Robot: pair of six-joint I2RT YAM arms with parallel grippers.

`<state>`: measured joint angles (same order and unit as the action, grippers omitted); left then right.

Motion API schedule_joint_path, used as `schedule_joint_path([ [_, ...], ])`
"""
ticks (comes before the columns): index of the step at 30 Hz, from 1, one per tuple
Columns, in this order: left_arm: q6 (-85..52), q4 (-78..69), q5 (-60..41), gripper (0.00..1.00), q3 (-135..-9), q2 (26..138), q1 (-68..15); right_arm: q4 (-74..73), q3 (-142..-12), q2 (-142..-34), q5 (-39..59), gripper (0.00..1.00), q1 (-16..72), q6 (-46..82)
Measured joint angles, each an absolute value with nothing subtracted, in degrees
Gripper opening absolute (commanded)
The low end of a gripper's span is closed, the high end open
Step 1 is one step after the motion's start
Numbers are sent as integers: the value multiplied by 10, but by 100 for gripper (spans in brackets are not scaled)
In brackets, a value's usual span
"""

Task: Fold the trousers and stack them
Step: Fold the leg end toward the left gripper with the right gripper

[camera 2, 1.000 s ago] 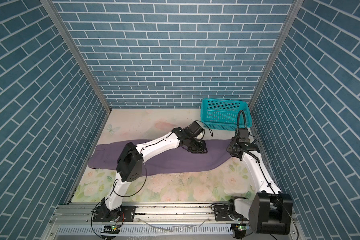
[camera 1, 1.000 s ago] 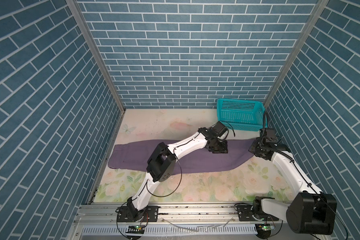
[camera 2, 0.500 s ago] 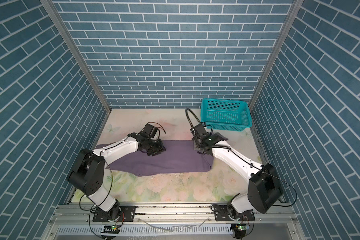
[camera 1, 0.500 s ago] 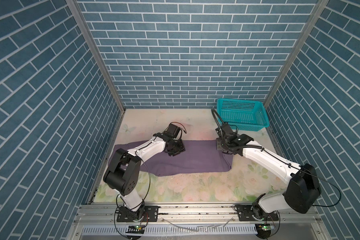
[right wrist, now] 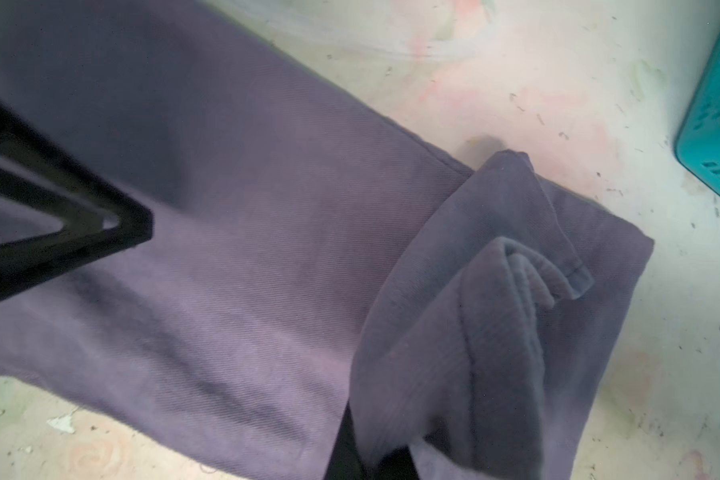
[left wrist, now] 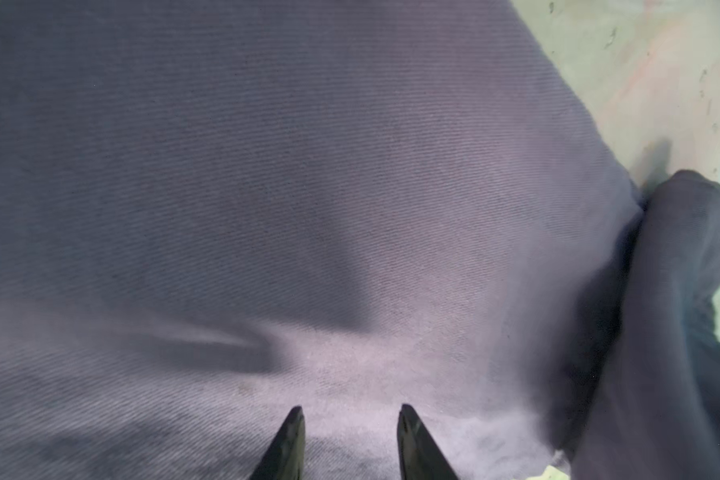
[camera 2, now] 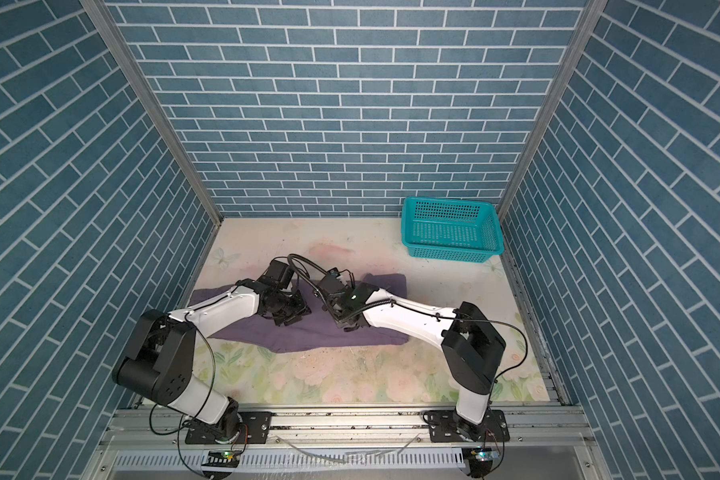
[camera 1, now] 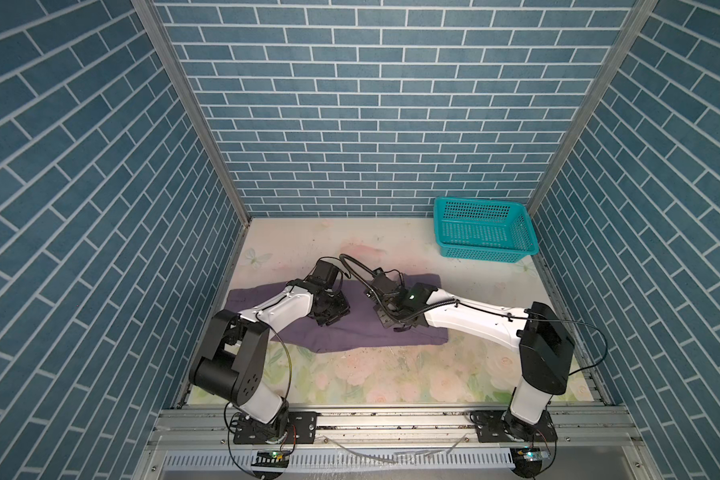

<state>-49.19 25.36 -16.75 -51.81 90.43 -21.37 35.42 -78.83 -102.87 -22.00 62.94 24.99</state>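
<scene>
Across mid-frame in both top views: muted-purple soft fabric trousers, right end doubled back. Left gripper narrowly parted, empty; right gripper clamped on hem. Probably limp, light: grab hem corners.

Trousers: plain muted purple throughout, with a fine diagonal twill rib showing in both wrist views. Basket: teal, its walls pierced in a regular grid of small holes. Table cover: pale cream printed with pink roses, green leaves and a pale butterfly; walls in blue brick pattern with white mortar lines; left arm and right arm white with black joints.
</scene>
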Motion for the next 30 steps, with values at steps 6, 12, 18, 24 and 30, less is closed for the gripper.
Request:
schedule_joint_path([
  [6, -488, 248, -168, 56, -518, 914, -213, 355, -794, -1080, -223, 11, 672, 234],
  [12, -475, 261, -161, 63, -523, 920, -206, 351, -792, -1114, -207, 49, 681, 227],
  [18, -458, 288, -147, 68, -563, 919, -207, 322, -761, -1061, -195, 56, 682, 204],
  [24, -411, 320, -117, 70, -654, 921, -262, 288, -677, -887, -192, 57, 659, 200],
  [30, -349, 343, -87, 70, -751, 979, -355, 199, -510, -708, -105, 24, 443, 301],
])
